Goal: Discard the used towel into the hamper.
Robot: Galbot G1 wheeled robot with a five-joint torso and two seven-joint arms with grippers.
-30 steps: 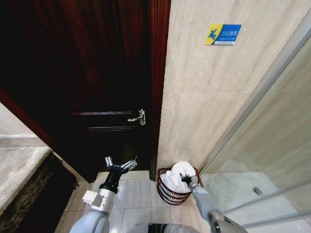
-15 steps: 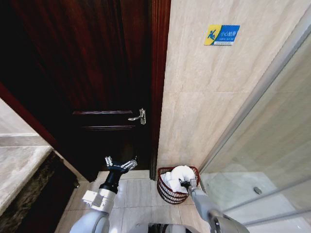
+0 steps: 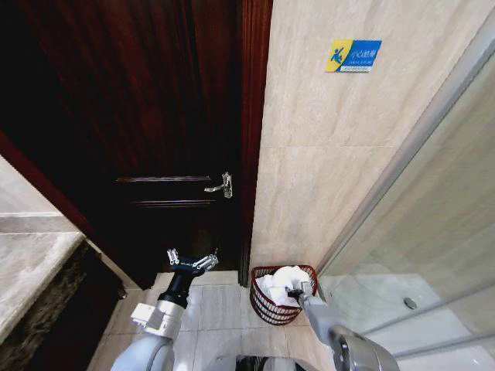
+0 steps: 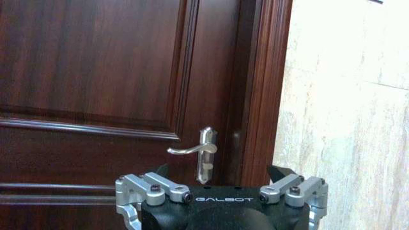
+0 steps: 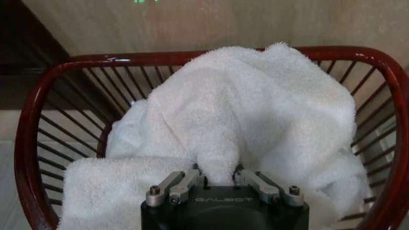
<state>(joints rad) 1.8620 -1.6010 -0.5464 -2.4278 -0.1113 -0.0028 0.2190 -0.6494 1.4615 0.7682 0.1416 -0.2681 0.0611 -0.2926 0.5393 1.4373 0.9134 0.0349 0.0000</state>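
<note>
Right wrist view shows our right claw [image 5: 217, 178] apparently pinching the towel [image 5: 255, 110] inside the hamper [image 5: 32, 124]; lifting unopened could drag it out.

We read GALBOT on left end effector [image 4: 221, 184] | GALBOT on right end effector [image 5: 219, 175] | blue-yellow wall sign [image 3: 353, 56], characters too small for us to read
</note>
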